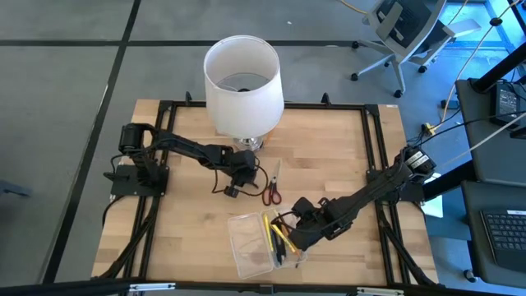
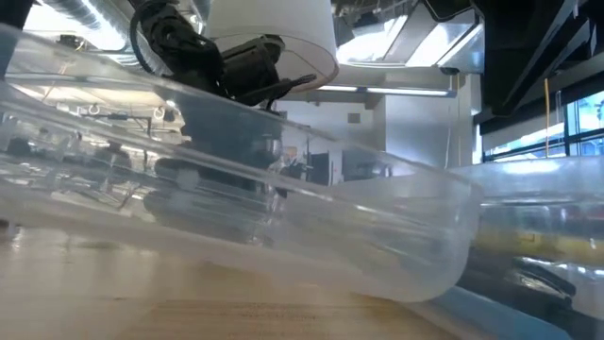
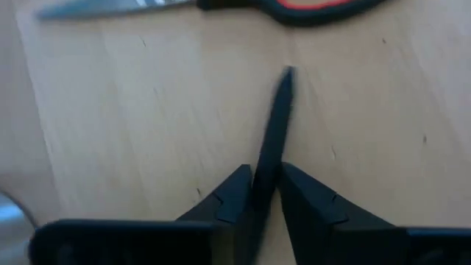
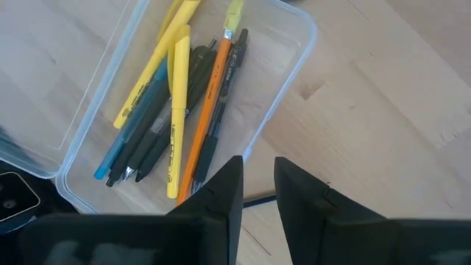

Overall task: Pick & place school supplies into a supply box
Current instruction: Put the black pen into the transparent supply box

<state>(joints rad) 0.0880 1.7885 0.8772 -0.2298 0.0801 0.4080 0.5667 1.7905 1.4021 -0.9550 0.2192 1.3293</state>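
A thin black pen (image 3: 278, 118) lies on the wooden table with my left gripper (image 3: 263, 173) shut on it, close to the lamp's base. Red-handled scissors (image 1: 272, 191) lie flat on the table just beyond the pen, their handles (image 3: 316, 6) and blades visible in the left wrist view. The clear supply box (image 4: 294, 66) rests near the table's front edge and holds several pens and pencils (image 4: 176, 110), yellow, orange, blue and black. My right gripper (image 4: 257, 165) hovers above the box's right side (image 1: 289, 224), fingers a little apart with nothing between them. My left gripper pinches the black pen between its two fingers (image 3: 235, 193), which slant down from above. The pen runs straight on from between them, and its free end (image 3: 287, 72) is on the table. The fingers hide the pen's other end.
A large white lampshade (image 1: 242, 86) stands on its metal base at the far middle of the table. The box's clear wall (image 2: 283, 217) fills the low view. Black frame rails (image 1: 378, 156) run along the table's sides. Bare wood lies at the left and right.
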